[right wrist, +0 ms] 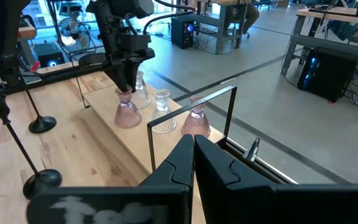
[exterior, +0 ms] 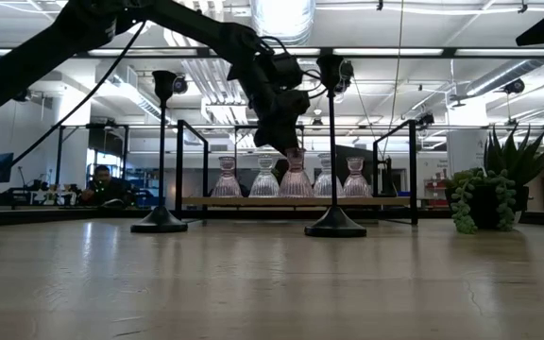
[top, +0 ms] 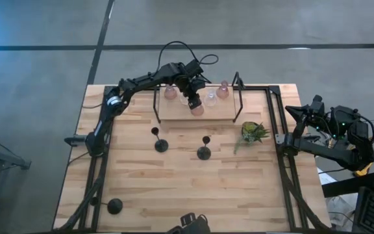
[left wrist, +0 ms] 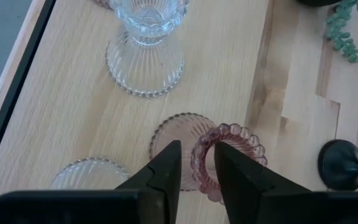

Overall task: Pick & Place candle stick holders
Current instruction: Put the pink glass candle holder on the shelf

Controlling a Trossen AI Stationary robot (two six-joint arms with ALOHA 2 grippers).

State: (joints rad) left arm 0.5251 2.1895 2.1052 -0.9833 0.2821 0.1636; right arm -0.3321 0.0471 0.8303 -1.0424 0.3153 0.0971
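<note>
Wooden planks make up the counter, and a low wooden shelf with a black wire frame sits along its far edge. On the shelf stand five ribbed glass holders: three pink and two clear, as far as the views allow a count. The left gripper is at the shelf's near edge, fingers straddling the scalloped rim of one pink holder, one finger inside the cup and one outside; whether they press the glass or only flank it I cannot tell for sure, but they look part open around the rim. A clear holder stands just beside it toward the shelf's back, another clear one close at its other side. Glass like this is likely stiff, brittle, slippery and fairly heavy for its bulk, so a rim pinch risks tilting or chipping; a grip lower on the narrow waist would probably be steadier, with care not to knock its neighbours. Three black holders with round bases and thin stems stand on the open counter: two near the middle, one near the front left corner. A small plant sits by the shelf's right end. The right gripper waits off the right edge, fingers pressed together.
</note>
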